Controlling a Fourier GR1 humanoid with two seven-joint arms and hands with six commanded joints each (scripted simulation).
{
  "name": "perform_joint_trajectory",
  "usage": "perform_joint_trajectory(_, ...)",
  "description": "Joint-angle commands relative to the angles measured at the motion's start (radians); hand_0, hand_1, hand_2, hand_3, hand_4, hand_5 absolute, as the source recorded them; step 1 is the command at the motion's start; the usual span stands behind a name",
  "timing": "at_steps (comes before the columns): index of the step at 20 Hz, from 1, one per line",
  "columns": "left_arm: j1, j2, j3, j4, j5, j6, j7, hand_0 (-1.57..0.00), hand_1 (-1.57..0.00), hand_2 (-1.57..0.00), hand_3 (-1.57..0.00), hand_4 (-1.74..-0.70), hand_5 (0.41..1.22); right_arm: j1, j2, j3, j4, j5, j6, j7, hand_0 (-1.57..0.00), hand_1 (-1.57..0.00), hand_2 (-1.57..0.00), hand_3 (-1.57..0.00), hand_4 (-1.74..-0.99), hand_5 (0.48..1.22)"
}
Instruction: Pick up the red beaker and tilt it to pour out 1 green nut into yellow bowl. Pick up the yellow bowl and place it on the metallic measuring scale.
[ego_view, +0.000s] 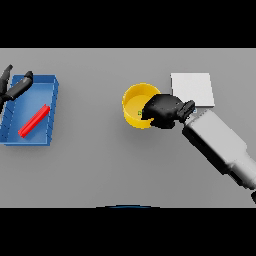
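A yellow bowl stands on the grey table near the middle. My right hand has its fingers curled over the bowl's right rim. A small green nut shows inside the bowl, just left of the fingers. The red beaker lies on its side in a blue tray at the left. My left hand hovers over the tray's far left corner with its fingers straight. Right of the bowl, behind my right hand, lies the pale flat measuring scale.
The blue tray takes up the left edge of the table. My right forearm runs from the lower right up to the bowl.
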Motion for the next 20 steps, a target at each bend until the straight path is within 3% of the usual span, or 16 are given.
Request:
perform_joint_trajectory(1,0.004,0.014,0.006,-0.001,0.002,-0.005,-0.007,0.0,0.0,0.0,0.0,-0.72,0.692,0.002,-0.005,-0.011,-0.022,-0.006,0.012,0.026,-1.56,-1.56,-1.43,-1.23,-1.737,1.218)
perform_joint_trajectory(10,0.01,0.028,0.009,-0.018,0.001,-0.001,-0.003,0.0,0.0,0.0,0.0,-0.72,0.698,0.04,-0.092,-0.092,-0.121,-0.008,-0.009,0.085,-1.56,-1.57,-1.51,-1.15,-1.741,1.22)
perform_joint_trajectory(12,0.012,0.025,0.009,-0.02,0.003,0.0,-0.006,0.0,0.0,0.0,0.0,-0.73,0.71,0.036,-0.117,-0.112,-0.095,-0.004,-0.04,0.062,-1.57,-1.57,-1.53,-1.15,-1.741,1.221)
perform_joint_trajectory(16,0.004,0.031,0.006,-0.023,0.001,0.002,0.027,0.0,0.0,0.0,0.0,-0.73,0.72,0.013,-0.113,-0.151,0.012,0.009,-0.105,0.078,-1.57,-1.57,-1.53,-1.15,-1.741,1.221)
perform_joint_trajectory(20,0.004,0.029,0.006,-0.051,0.014,0.008,0.048,0.0,0.0,0.0,0.0,-0.74,0.734,-0.011,-0.139,-0.183,0.114,0.016,-0.165,0.031,-1.57,-1.57,-1.55,-1.15,-1.741,1.221)
